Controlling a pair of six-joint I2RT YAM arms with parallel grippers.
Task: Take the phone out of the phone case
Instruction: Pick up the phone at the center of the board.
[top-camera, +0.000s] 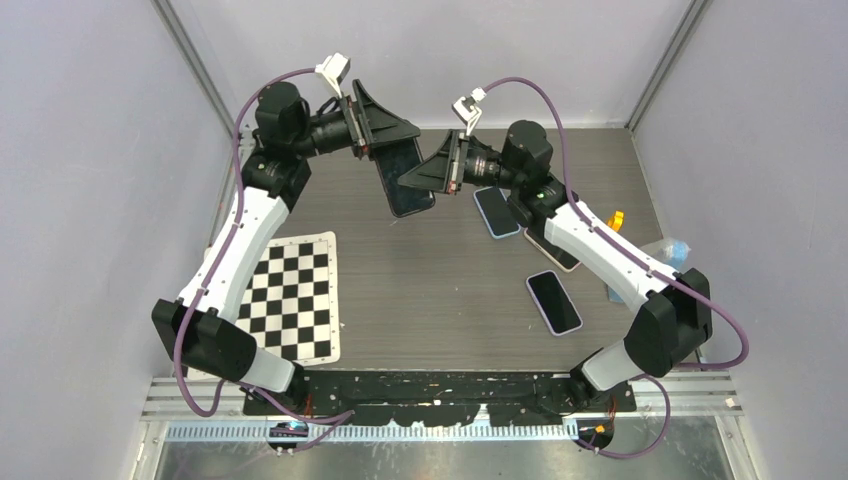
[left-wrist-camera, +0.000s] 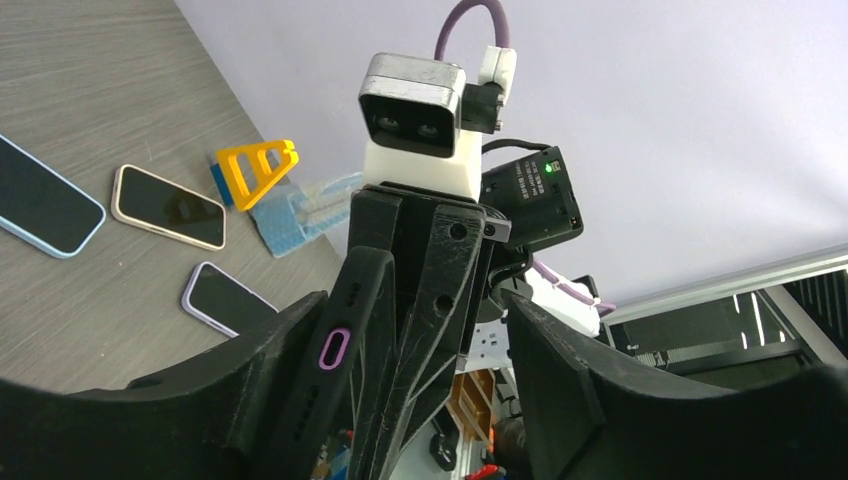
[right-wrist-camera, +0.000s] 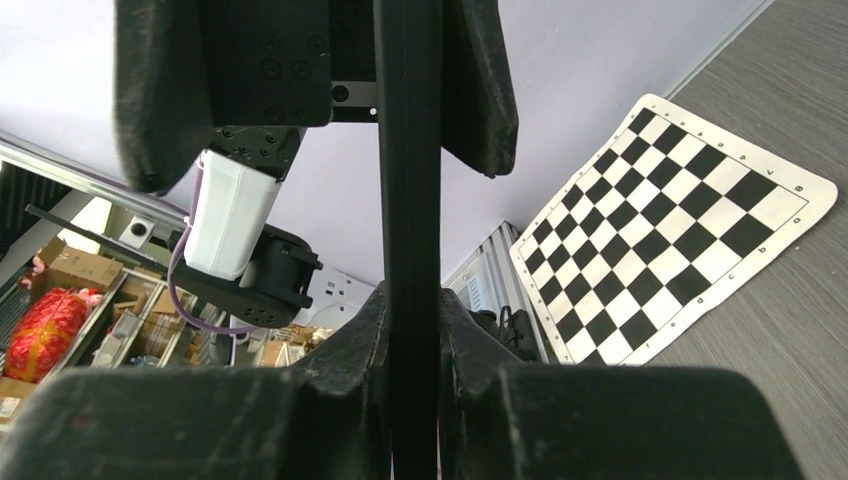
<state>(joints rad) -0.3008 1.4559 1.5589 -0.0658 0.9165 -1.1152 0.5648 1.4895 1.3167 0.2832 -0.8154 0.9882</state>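
**Both arms raised over the far half of the table.** You see the phone, in its black case, held in the air between the two grippers, tilted and clear of the tabletop.

- **Right gripper:** it reaches in from the right. In its wrist view the case runs edge-on between the fingers, and both press against it, so the jaws are narrow and clamped on the phone.
- **Left gripper:** it sits at the phone's upper end. One finger lies along the case, just below a purple side button. The other finger stands off to the side, with part of the right gripper between them. These jaws are open and do not pinch the case.
- **On the table:**
  - A checkerboard mat lies beside the left arm.
  - Three more phones lie by the right arm: blue-edged, pale-edged and lilac-edged.
  - A yellow clip and a blue plastic piece sit near the right edge.
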